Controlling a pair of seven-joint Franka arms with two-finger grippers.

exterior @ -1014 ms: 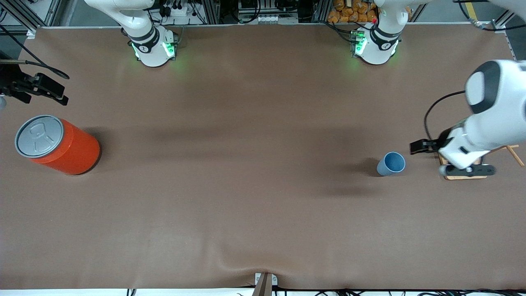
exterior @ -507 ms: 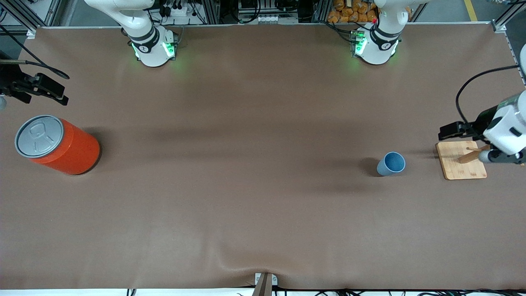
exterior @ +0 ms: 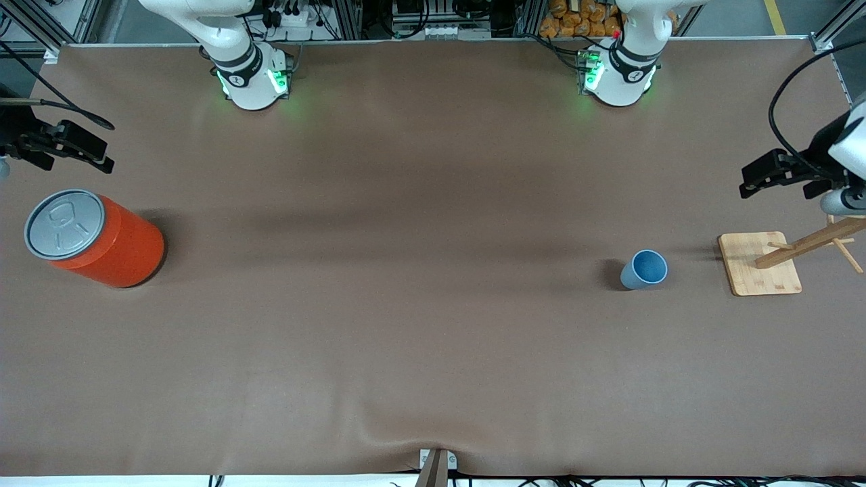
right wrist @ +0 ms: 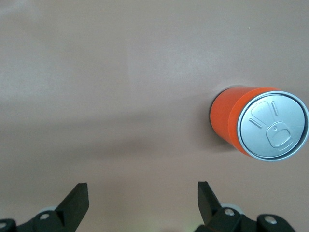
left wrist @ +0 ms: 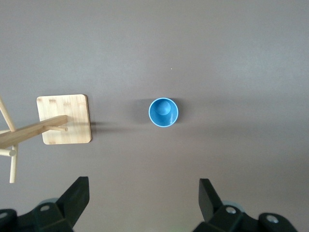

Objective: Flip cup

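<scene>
Two end effectors appear, both empty with fingers spread wide. You see the left end effector (exterior: 775, 174) up in the air at the left arm's end of the tabletop (exterior: 419, 325), clear of the cup (exterior: 644, 269). Over the last second it has risen almost straight up from a place already well above the tabletop. In the left wrist view the left end effector's fingers (left wrist: 77, 198) frame bare tabletop, with the cup seen from straight above, its mouth facing up. The cup stands upright, unmoved, beside the stand's square base and on the side toward the right arm. Read this as a retreat with the cup released: if upright was the goal, the flip looks finished. The right end effector (exterior: 74, 150) waits above the tabletop near the orange can (exterior: 95, 239), which has not moved.
</scene>
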